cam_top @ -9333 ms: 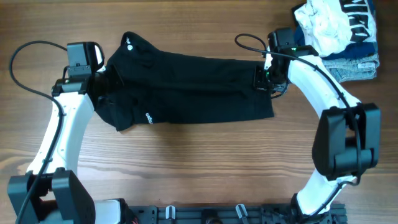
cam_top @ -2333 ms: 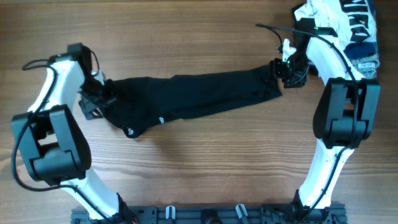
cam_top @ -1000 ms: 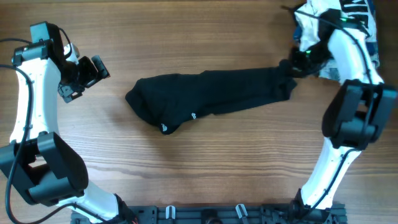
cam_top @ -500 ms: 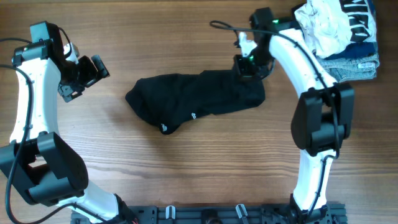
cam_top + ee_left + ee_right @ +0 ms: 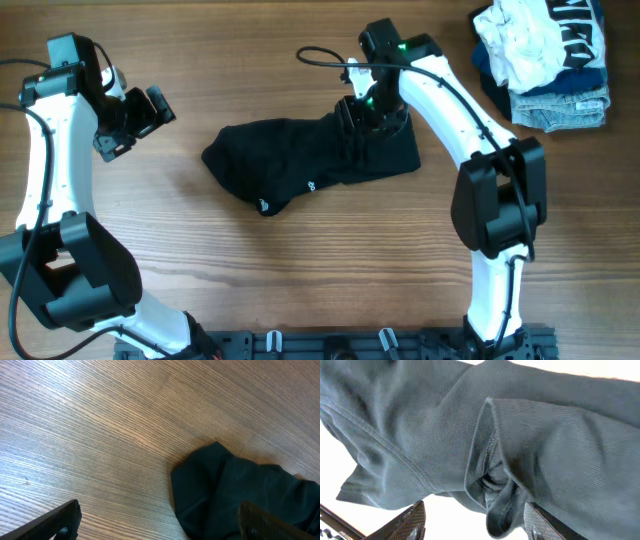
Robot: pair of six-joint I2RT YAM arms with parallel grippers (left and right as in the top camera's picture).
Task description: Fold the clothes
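Wood-grain table (image 5: 300, 270). Far right corner: heap of garments (image 5: 548, 70), with a crumpled white piece (image 5: 515, 40), a navy-and-white printed one (image 5: 582, 28) beside it, and light denim (image 5: 562, 108) on the near side. Black rail (image 5: 340, 346) along the near edge.

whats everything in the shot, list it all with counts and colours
black garment: one, black with a small white mark, bunched at the middle of the table
clothes heap: one pile, white, navy-and-white print and light denim, top right corner of the overhead view
table: one, brown wood grain, under everything
rail: one, black, along the table's near edge
left claw: one, black, open, above bare wood left of the garment
right claw: one, black, open, over the garment's right end, a fold between its fingers
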